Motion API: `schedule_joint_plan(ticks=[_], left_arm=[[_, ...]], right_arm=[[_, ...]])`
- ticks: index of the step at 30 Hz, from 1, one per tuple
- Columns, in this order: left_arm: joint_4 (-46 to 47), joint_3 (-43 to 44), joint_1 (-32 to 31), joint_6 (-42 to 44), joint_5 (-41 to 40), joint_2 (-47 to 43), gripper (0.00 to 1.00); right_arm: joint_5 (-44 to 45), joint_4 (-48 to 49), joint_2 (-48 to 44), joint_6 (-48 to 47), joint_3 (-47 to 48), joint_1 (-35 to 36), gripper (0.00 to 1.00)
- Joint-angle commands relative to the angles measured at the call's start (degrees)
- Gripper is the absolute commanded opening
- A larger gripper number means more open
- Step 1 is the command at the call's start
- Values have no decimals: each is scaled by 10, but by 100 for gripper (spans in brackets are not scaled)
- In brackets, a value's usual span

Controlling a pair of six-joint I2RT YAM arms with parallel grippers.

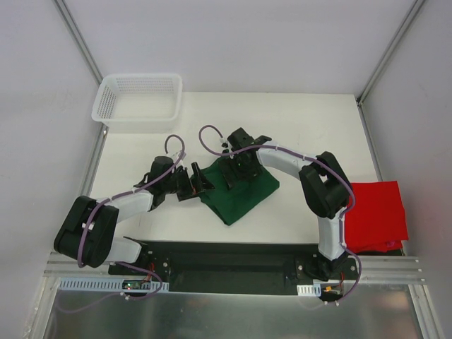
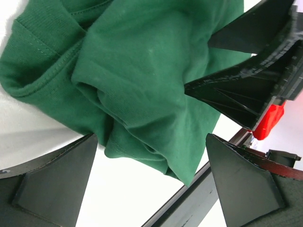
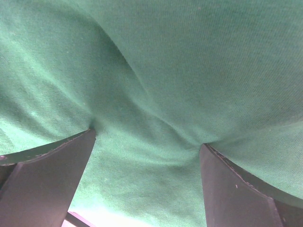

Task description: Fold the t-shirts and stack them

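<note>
The green t-shirt (image 1: 247,194) is lying bunched and creased at the middle of the table (image 1: 311,127), between the two arms. The red t-shirt (image 1: 378,212) is lying flat at the table's right edge, well apart from the green one and just beside the right arm's base.

The right gripper (image 1: 236,169) is bearing down on the far part of the green t-shirt with its jaws standing wide apart. In the right wrist view both fingertips (image 3: 71,156) are pressing into the cloth, which is puckering between them; nothing is being clamped.

The left gripper (image 1: 195,182) is sitting at the left edge of the green t-shirt, its jaws also wide apart. In the left wrist view a folded edge of cloth is showing between its fingers (image 2: 57,184), unclamped.

A white basket (image 1: 138,102) is standing at the table's far left corner.
</note>
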Motion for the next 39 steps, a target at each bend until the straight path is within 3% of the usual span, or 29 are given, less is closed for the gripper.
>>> schedule_joint_plan(ticks=[1,14,24,33,39], left_arm=[[55,13,0,3,18,19,99],[80,5,-4,-6,33,11,99],[162,-7,-13,-31,66,78,99],[154,-6,-43,-56,68,74,99],[101,5,-73,-55,52,44,99]], right_arm=[[-23,2,23,-1,-2,8,96],[-28,0,37,0,5,10,96],[-27,-2,42,-2,5,11,96],[-26,-5,49,-2,8,11,96],[-26,-8,55,-2,15,11,96]])
